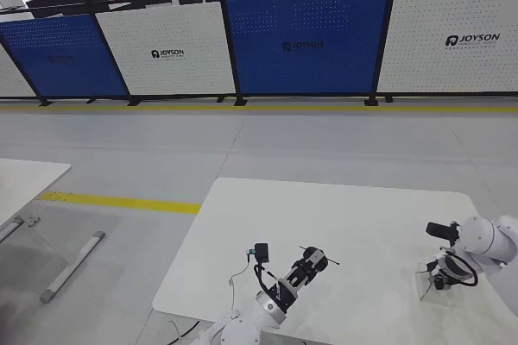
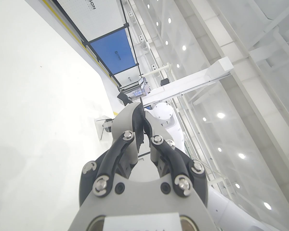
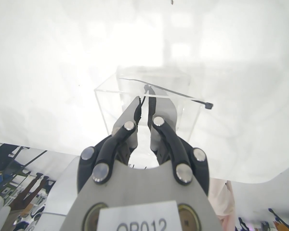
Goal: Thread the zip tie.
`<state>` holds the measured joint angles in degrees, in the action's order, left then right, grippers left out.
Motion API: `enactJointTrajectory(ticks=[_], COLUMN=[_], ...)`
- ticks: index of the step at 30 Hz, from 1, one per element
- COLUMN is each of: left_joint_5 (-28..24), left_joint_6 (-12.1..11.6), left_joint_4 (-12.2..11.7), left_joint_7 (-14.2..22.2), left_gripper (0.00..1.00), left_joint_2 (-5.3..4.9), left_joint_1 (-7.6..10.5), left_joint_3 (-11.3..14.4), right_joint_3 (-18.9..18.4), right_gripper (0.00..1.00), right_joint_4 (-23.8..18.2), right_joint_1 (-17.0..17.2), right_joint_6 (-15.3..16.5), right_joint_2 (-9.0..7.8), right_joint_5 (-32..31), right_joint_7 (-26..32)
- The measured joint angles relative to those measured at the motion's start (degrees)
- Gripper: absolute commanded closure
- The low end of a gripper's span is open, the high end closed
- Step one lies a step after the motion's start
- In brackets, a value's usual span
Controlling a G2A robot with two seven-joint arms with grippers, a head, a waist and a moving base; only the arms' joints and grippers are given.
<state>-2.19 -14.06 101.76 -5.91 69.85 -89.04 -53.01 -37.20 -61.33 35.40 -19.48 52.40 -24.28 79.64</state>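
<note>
A thin black zip tie [image 1: 332, 260] crosses the tip of my left gripper [image 1: 318, 258], which is shut on it above the table's near side. In the left wrist view that gripper [image 2: 141, 108] has its black pads pressed together. At the right of the table stands a small clear box [image 3: 103, 111], with another black zip tie [image 3: 173, 93] lying across its rim. My right gripper [image 3: 145, 98] sits at the box's near wall, its jaws a narrow gap apart. A black strand [image 3: 147, 88] rises between them. The top view shows this gripper [image 1: 435, 278] over the box [image 1: 432, 291].
The white table [image 1: 345, 216] is bare between the two arms. Its left edge drops to the floor. A second white table [image 1: 17, 185] stands far left. Blue and white pegboard panels [image 1: 302, 43] line the back of the room.
</note>
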Motion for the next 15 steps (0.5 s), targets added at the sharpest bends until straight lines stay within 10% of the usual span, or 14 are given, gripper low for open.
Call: enactJointTrajectory(ticks=[15], left_joint_5=[0.0], left_joint_6=[0.0], left_joint_4=[0.0], left_joint_7=[0.0], left_gripper=[1.00], left_joint_2=[0.00], left_joint_1=[0.00], left_joint_3=[0.0], right_joint_3=[-0.6], right_gripper=[1.00], right_joint_4=[0.4], right_joint_1=[0.0], right_joint_6=[0.0], right_joint_2=[0.78], right_joint_5=[-0.3], right_joint_7=[0.0])
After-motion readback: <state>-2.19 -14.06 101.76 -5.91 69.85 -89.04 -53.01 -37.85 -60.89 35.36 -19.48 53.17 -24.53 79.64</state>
